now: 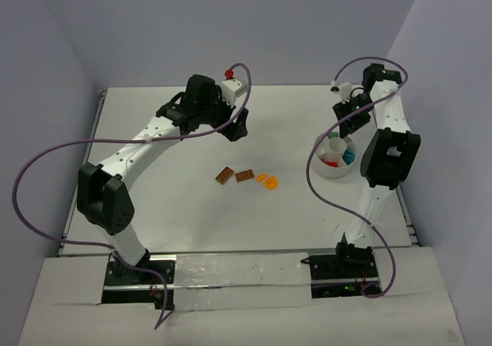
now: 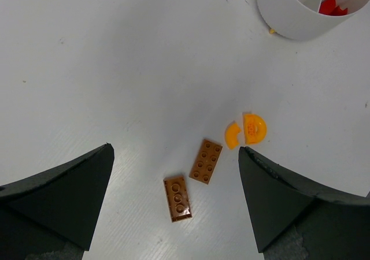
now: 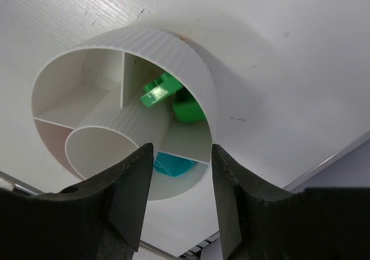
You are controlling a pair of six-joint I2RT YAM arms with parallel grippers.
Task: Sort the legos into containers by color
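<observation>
Two brown lego plates (image 1: 224, 175) (image 1: 244, 175) and two orange curved pieces (image 1: 267, 181) lie on the table at its middle. In the left wrist view the brown plates (image 2: 178, 198) (image 2: 206, 160) and the orange pieces (image 2: 232, 135) (image 2: 255, 127) lie below my open, empty left gripper (image 2: 175, 150), which hangs above them (image 1: 240, 124). The white divided bowl (image 1: 323, 169) stands at the right, holding red (image 2: 332, 6), green (image 3: 159, 89) and teal (image 3: 173, 164) legos. My right gripper (image 3: 182, 150) is open and empty right over the bowl (image 3: 191, 69).
The table's right edge and a metal rail run to the right of the bowl (image 3: 335, 156). Purple cables loop from both arms, one hanging beside the bowl (image 1: 314, 161). Walls close the table in on the left, back and right.
</observation>
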